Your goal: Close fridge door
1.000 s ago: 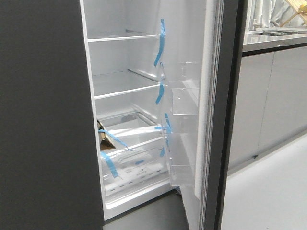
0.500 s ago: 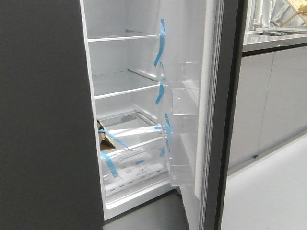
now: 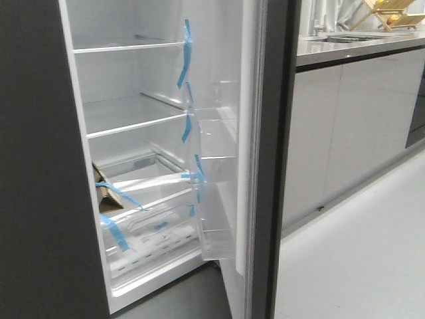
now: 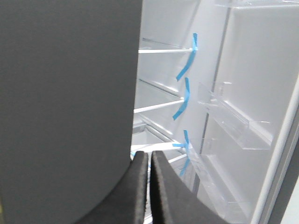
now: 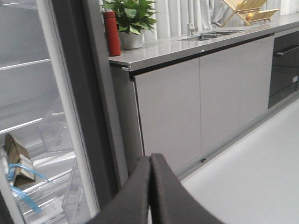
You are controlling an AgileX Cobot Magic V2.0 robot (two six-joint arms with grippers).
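The fridge door [image 3: 275, 166] stands open, seen almost edge-on in the middle of the front view. Its white inner side [image 3: 247, 133] carries clear door bins [image 3: 216, 193]; blue tape strips are on the fridge's shelves and drawers. The fridge's white shelves [image 3: 133, 123] show to its left. Neither gripper shows in the front view. My left gripper [image 4: 149, 156] is shut and empty, facing the fridge interior, with the door's inner side [image 4: 252, 93] beyond it. My right gripper [image 5: 150, 158] is shut and empty, apart from the door's dark edge [image 5: 88, 93].
A closed dark-grey panel [image 3: 33, 166] fills the left. Light-grey cabinet fronts [image 3: 345, 133] run along the right under a counter with a red bottle [image 5: 111, 32], a plant [image 5: 128, 18] and a wooden rack [image 3: 388, 13]. A cardboard box [image 3: 106, 193] lies inside the fridge.
In the front view the fridge and its door now sit further left, and more of the cabinets and floor show on the right. The door's opening looks unchanged.
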